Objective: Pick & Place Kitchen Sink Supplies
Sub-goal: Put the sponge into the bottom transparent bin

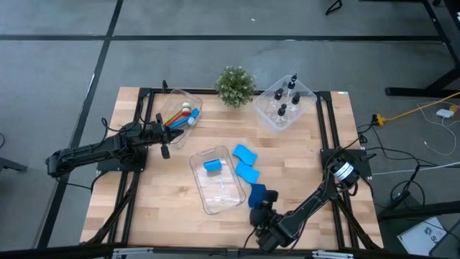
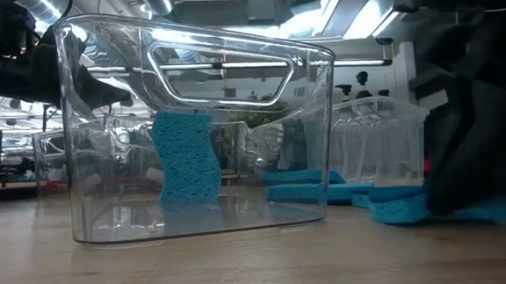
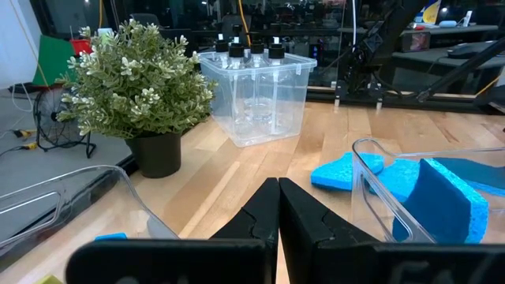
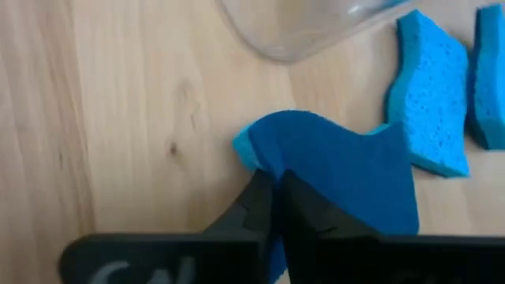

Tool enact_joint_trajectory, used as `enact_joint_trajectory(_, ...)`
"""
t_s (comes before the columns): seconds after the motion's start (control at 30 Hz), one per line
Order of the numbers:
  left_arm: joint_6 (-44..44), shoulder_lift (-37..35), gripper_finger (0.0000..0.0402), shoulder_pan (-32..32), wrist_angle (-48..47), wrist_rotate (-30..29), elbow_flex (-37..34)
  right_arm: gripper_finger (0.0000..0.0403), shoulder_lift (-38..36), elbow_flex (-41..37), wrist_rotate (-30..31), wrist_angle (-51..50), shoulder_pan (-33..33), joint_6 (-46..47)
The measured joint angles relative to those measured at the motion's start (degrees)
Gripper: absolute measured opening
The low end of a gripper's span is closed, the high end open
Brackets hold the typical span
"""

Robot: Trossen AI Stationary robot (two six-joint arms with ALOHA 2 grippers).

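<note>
pale wood tabletop (image 1: 165, 194) on a grey floor carries three clear bins and a small potted plant (image 1: 235, 85) at the far edge. right gripper (image 1: 261, 206) sits low at the near edge, its fingers pinched together on the near corner of a blue sponge (image 4: 347, 170) that lies flat on the wood just beside the middle bin (image 1: 228, 200). two more sponges (image 1: 246, 164) lie a little farther off, beside that bin's right wall, and one sponge (image 2: 184, 157) stands upright inside it. left gripper (image 1: 164, 137) hovers by the brush bin (image 1: 188, 101), fingers fully together and holding nothing. brushes (image 1: 182, 116) lie in that bin; black-capped bottles (image 1: 285, 97) stand in the far right bin (image 1: 305, 108).
</note>
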Motion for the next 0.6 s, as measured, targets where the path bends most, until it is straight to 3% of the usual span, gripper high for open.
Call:
enact_joint_trajectory(0.37, 0.0, 0.0, 0.0002, 0.0, 0.0, 0.0, 0.0, 0.0006, -4.9, 0.0, 9.3, -4.0, 3.9, 19.5)
enact_joint_trajectory(0.6, 0.0, 0.0, 0.0002, 0.0, 0.0, 0.0, 0.0, 0.0006, -8.7, 0.0, 7.3, -12.8, 6.7, 37.3)
